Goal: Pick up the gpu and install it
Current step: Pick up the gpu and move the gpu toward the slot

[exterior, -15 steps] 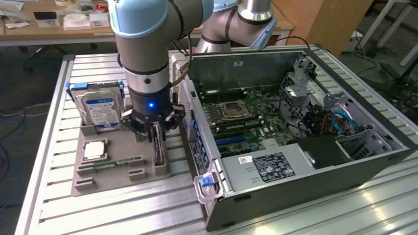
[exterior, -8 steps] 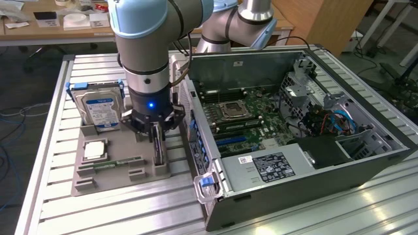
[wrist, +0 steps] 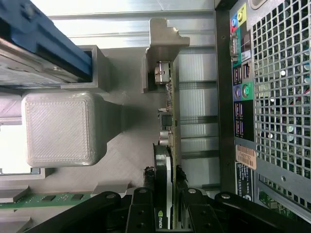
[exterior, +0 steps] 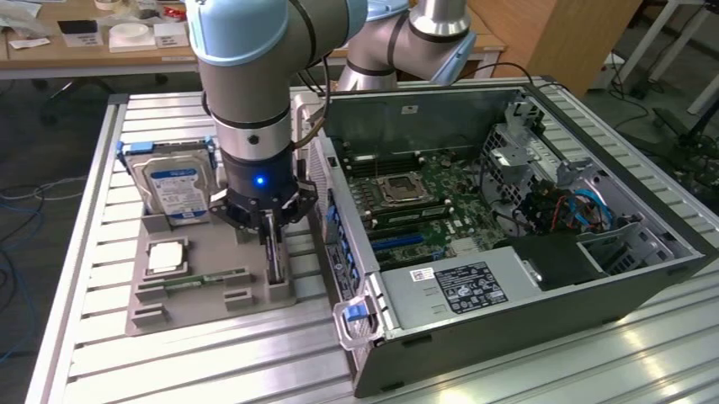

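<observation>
Wrist view: gpu [wrist: 164, 167] clamped between the fingers [wrist: 141, 211].

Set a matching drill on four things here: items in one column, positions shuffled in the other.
1. thin black gpu card with silvery bracket
2. silver hard drive with blue label
3. narrow green memory stick
4. open black computer case

A. lying flat in the grey tray
B. on the exterior view's right
C. upright at the tray's end
D. on edge under the claw

Pairs: 1-D, 2-C, 3-A, 4-B
</observation>
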